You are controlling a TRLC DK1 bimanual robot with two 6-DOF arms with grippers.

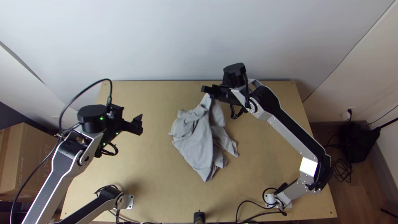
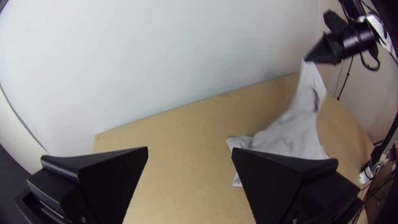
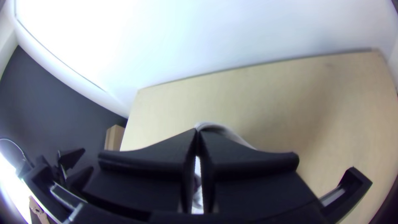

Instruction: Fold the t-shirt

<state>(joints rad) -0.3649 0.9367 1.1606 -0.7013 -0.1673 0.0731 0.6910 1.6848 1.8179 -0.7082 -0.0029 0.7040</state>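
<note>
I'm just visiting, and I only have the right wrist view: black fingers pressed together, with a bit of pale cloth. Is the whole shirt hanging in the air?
Observer: No. The t-shirt rises in a narrow peak to your right gripper, but much of it lies bunched on the table.

Visitor: Is the other robot hand, the left one, about to touch it?

Observer: It isn't touching it: the left gripper is open, and the top view shows bare table between it and the cloth.
</note>
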